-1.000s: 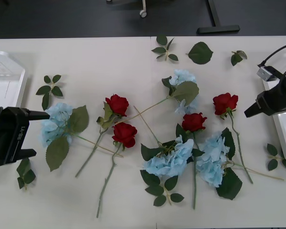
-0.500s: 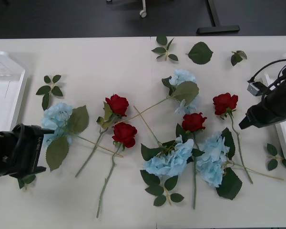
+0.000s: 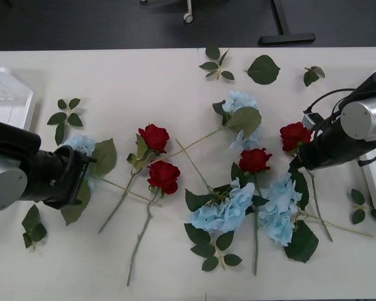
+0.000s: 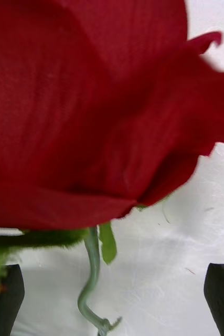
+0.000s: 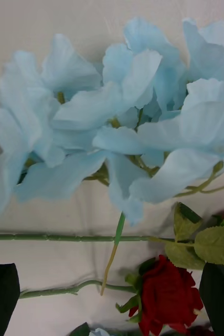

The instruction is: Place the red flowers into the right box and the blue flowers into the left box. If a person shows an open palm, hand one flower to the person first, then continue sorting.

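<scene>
The white counter carries the scattered flowers, with the left box at its left edge and the right box at its right edge behind the right arm. Three blue hydrangea heads lie right of centre — one far from the robot, two side by side nearer it. Three red roses rest among crossed green stems in the middle, and loose leaf sprigs dot the edges.

The left end effector sits low over the leftmost blue hydrangea, its black fingers spread apart with the pale petals just ahead and a thin stem lying between them. The right end effector is down at the rightmost red rose; its fingers stand apart — the bloom looms just ahead and its curling green stem hangs in the gap, ungripped.
</scene>
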`<state>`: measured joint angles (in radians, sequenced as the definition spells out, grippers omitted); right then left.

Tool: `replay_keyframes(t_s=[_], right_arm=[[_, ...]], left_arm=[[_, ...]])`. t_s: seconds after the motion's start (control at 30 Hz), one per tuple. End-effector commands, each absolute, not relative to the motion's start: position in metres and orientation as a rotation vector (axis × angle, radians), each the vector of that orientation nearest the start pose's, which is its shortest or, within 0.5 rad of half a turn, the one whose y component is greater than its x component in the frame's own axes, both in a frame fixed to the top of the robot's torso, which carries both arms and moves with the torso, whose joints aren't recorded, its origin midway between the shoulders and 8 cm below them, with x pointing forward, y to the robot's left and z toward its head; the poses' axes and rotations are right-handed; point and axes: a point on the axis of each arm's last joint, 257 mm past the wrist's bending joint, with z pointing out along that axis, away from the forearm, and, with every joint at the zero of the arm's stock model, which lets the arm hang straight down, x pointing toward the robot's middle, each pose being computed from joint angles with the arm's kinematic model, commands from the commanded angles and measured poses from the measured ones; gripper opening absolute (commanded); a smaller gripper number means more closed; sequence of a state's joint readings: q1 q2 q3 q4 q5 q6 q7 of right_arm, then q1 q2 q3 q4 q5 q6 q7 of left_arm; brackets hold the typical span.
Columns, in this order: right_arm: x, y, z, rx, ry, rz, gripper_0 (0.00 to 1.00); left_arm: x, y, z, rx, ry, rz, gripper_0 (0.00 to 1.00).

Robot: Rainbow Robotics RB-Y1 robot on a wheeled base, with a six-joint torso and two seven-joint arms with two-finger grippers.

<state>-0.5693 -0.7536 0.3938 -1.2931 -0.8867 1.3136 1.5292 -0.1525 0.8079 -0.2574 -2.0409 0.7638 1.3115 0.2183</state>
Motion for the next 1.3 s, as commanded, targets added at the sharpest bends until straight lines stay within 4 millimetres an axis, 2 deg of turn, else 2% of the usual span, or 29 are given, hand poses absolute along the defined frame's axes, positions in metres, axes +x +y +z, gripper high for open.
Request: replay_keyframes(t_s=[0.03,0.1,0.17,0.57,0.7,0.77,0.8,0.83,0.87,0.9,0.93,0.97,1.0,1.03,1.1,1.13,1.3], right_arm=[[0.499,-0.306,-0.326,-0.273,2.801,0.082,0.27],[0.500,-0.306,-0.326,-0.270,2.800,0.080,0.10],[0.500,-0.308,-0.325,-0.269,2.800,0.074,0.00],[0.504,-0.308,-0.319,-0.233,2.790,0.094,0.00],[0.511,-0.307,-0.306,-0.200,2.777,0.121,0.00],[0.518,-0.307,-0.292,-0.173,2.762,0.144,0.00],[0.522,-0.310,-0.283,-0.150,2.751,0.155,0.00],[0.525,-0.312,-0.274,-0.123,2.737,0.173,0.00],[0.528,-0.313,-0.269,-0.109,2.728,0.181,0.00],[0.531,-0.318,-0.260,-0.102,2.715,0.175,0.00],[0.536,-0.326,-0.249,-0.096,2.688,0.151,0.00],[0.538,-0.330,-0.244,-0.083,2.678,0.143,0.00],[0.542,-0.342,-0.229,-0.054,2.647,0.116,0.00],[0.543,-0.349,-0.224,-0.041,2.637,0.101,0.00],[0.543,-0.372,-0.202,-0.008,2.606,0.045,0.00],[0.543,-0.378,-0.197,-0.004,2.602,0.027,0.00],[0.538,-0.439,-0.161,0.075,2.562,-0.116,0.00]], left_arm=[[0.440,0.219,-0.283,-1.587,2.295,-0.664,1.00],[0.446,0.213,-0.288,-1.604,2.300,-0.663,1.00],[0.451,0.208,-0.293,-1.610,2.309,-0.656,1.00],[0.460,0.203,-0.330,-1.608,2.383,-0.525,1.00],[0.460,0.202,-0.336,-1.603,2.391,-0.507,1.00],[0.460,0.203,-0.336,-1.596,2.395,-0.505,1.00],[0.460,0.203,-0.336,-1.594,2.396,-0.505,0.90],[0.460,0.204,-0.336,-1.588,2.398,-0.499,0.65],[0.460,0.204,-0.336,-1.586,2.399,-0.499,0.50],[0.460,0.206,-0.335,-1.582,2.399,-0.492,0.25],[0.460,0.208,-0.336,-1.579,2.401,-0.483,0.13],[0.460,0.209,-0.336,-1.577,2.401,-0.478,0.07],[0.460,0.212,-0.335,-1.569,2.403,-0.466,0.02],[0.459,0.213,-0.336,-1.568,2.405,-0.462,0.00],[0.458,0.218,-0.336,-1.555,2.412,-0.438,0.00],[0.458,0.220,-0.336,-1.552,2.412,-0.434,0.00],[0.459,0.227,-0.333,-1.526,2.420,-0.421,0.00]])
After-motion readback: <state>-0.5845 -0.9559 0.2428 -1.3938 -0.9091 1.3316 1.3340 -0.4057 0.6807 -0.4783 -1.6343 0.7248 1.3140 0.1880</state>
